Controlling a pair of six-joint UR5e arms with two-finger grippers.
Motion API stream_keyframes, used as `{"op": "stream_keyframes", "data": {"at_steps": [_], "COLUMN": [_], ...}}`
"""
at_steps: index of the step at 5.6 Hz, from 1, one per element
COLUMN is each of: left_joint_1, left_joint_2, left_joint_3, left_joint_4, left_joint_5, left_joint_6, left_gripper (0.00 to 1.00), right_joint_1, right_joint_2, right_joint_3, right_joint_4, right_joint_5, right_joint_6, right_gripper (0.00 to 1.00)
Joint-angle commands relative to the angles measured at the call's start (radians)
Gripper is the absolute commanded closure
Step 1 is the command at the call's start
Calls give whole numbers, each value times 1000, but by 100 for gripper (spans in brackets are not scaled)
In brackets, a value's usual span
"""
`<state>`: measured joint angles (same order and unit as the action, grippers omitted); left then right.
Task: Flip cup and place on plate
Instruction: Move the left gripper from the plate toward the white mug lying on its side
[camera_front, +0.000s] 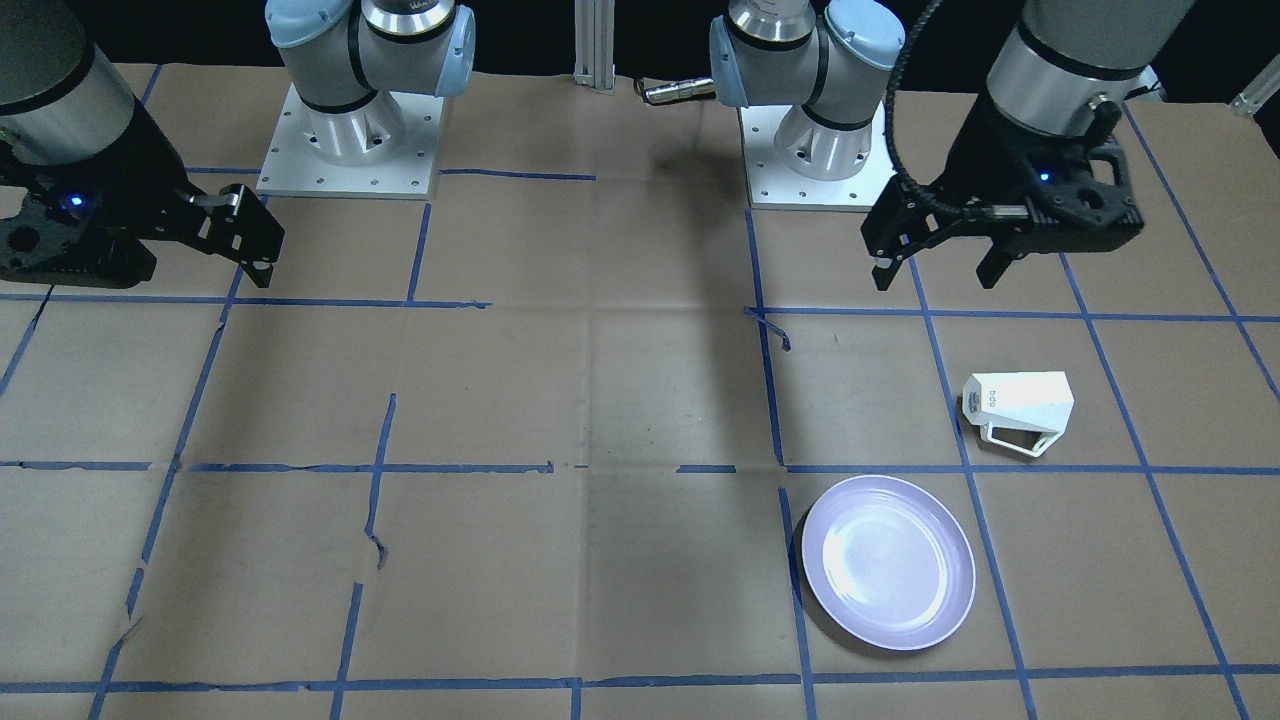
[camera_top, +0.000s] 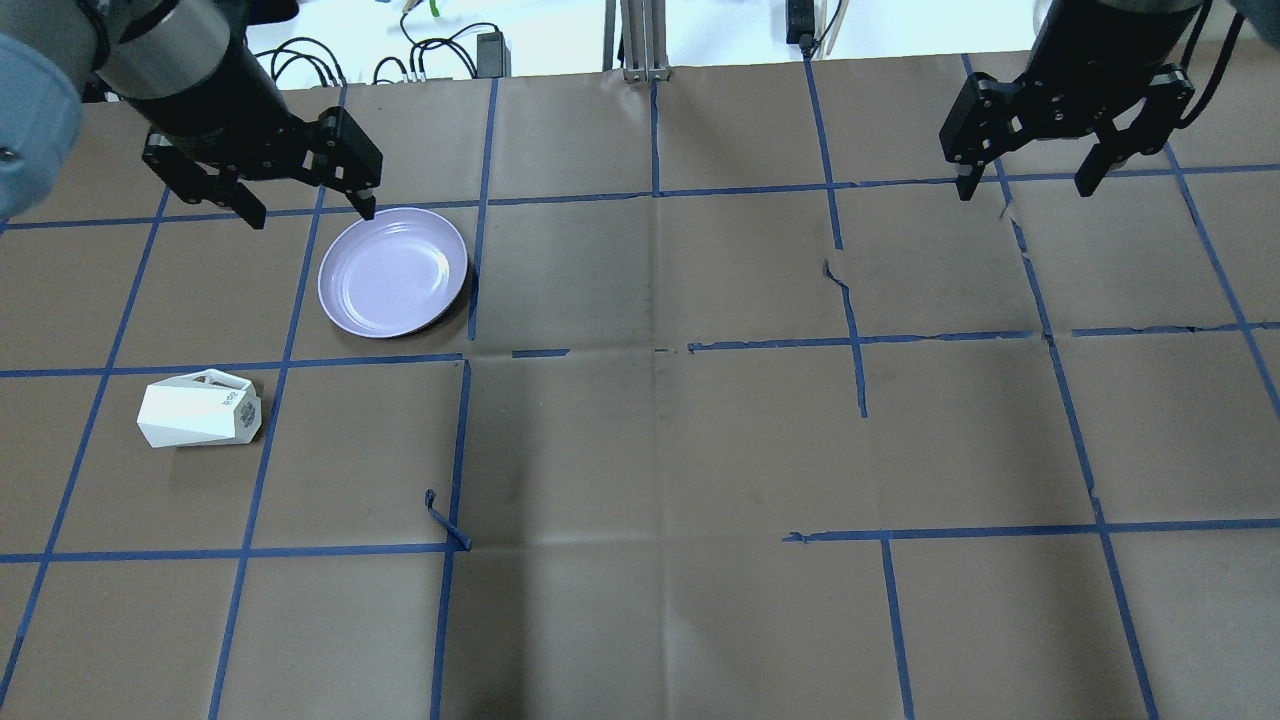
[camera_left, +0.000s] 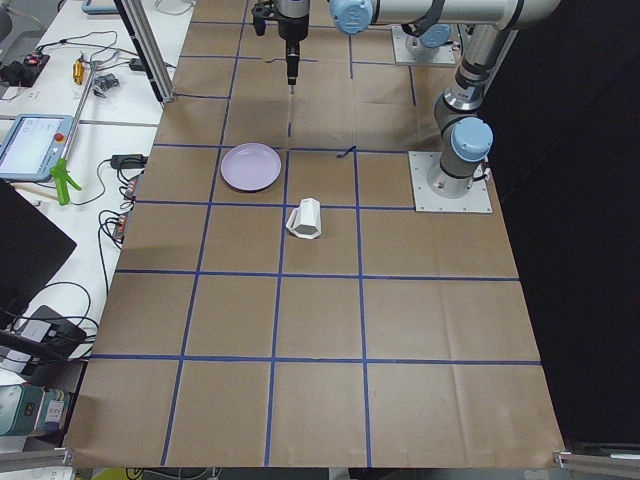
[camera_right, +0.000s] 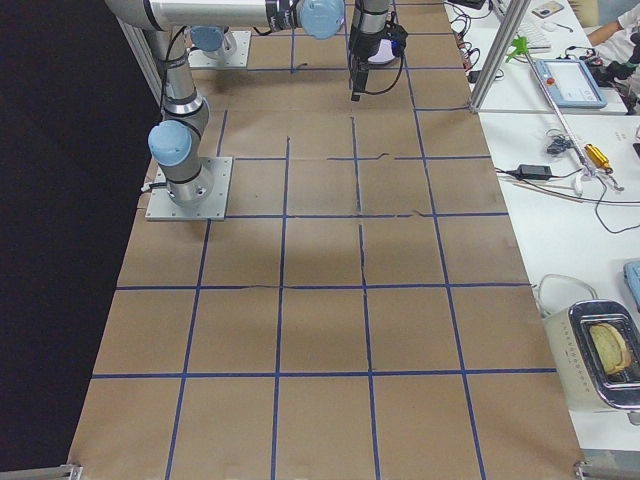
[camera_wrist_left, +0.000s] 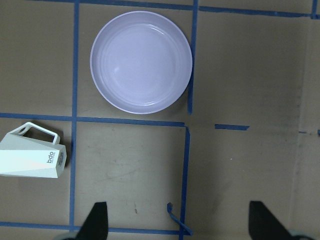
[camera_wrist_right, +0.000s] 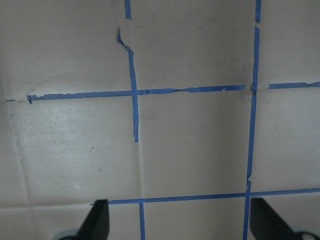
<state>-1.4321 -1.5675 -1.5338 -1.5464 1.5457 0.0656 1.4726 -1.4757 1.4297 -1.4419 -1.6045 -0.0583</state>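
Note:
The white faceted cup (camera_front: 1018, 400) lies on its side on the brown paper, with its marked base toward the table's middle and its handle toward the plate; it also shows in the overhead view (camera_top: 198, 410) and the left wrist view (camera_wrist_left: 32, 160). The lavender plate (camera_front: 888, 562) sits empty a short way beyond it (camera_top: 393, 272) (camera_wrist_left: 141, 61). My left gripper (camera_top: 305, 210) hangs open and empty, high above the table by the plate's near edge. My right gripper (camera_top: 1023, 190) hangs open and empty over the other half of the table.
Blue tape lines grid the paper, with a curled loose end (camera_top: 445, 520) near the cup's square. The two arm bases (camera_front: 345, 150) (camera_front: 815, 150) stand on the robot's side. Cables and a metal post (camera_top: 640, 40) lie beyond the far edge.

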Motion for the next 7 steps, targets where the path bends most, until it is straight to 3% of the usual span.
{"op": "stream_keyframes", "data": {"at_steps": [1,2,5,7], "left_joint_1": [179,297,664,842], "left_joint_2": [41,52,15,-90], "left_joint_3": [4,7,-5,-23], "left_joint_4": [-106,-165,-175,-184], "left_joint_5": [-6,-7,-42,-192], "left_joint_6": [255,452,982,1283], "left_gripper": [2,2,2,2], "right_joint_1": [0,0,0,0], "right_joint_2": [0,0,0,0], "right_joint_3": [0,0,0,0], "right_joint_4": [0,0,0,0], "right_joint_5": [0,0,0,0], "right_joint_6": [0,0,0,0], "right_gripper": [0,0,0,0]}}
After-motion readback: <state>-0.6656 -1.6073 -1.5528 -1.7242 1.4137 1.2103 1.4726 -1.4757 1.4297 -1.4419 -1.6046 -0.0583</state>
